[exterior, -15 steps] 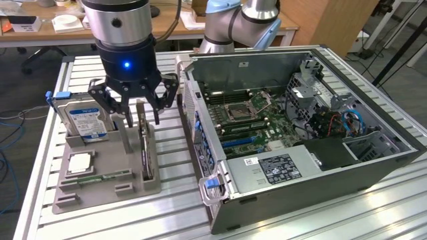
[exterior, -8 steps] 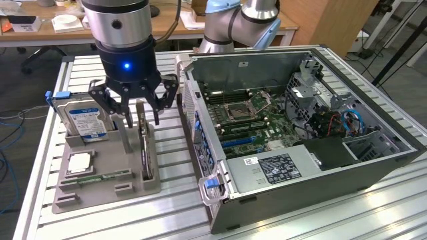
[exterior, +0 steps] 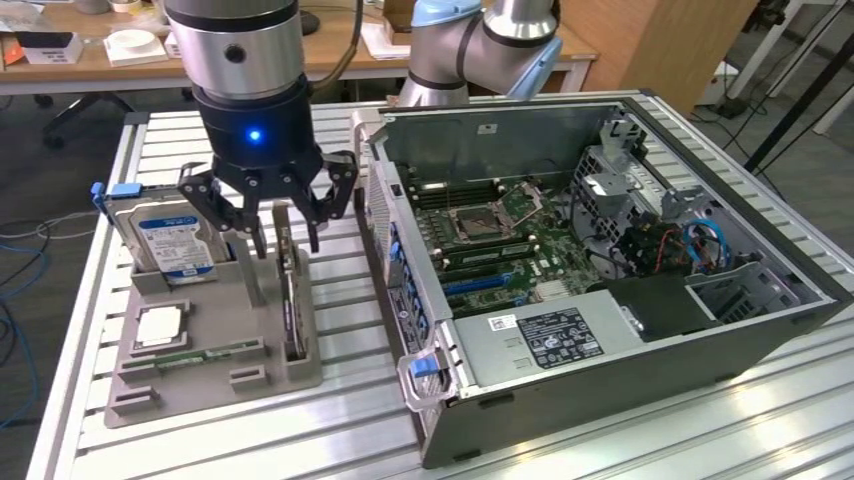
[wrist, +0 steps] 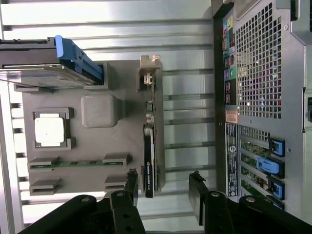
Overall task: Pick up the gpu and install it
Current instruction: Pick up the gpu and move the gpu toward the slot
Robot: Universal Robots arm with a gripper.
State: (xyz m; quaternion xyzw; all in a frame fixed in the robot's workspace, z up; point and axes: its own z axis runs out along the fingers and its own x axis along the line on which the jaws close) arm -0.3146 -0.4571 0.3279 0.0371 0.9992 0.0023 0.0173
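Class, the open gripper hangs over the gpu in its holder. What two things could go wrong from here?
1. The gpu lies off-centre between the fingers of the gripper, close to one; that finger might strike its edge.
2. The hard drive stands close by; an outer finger could clip it.

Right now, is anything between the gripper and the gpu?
Nothing visible. The open gripper hangs right above the gpu, which stands on edge in the grey holder. The hard drive stands in the same holder toward the exterior view's left, off that path.
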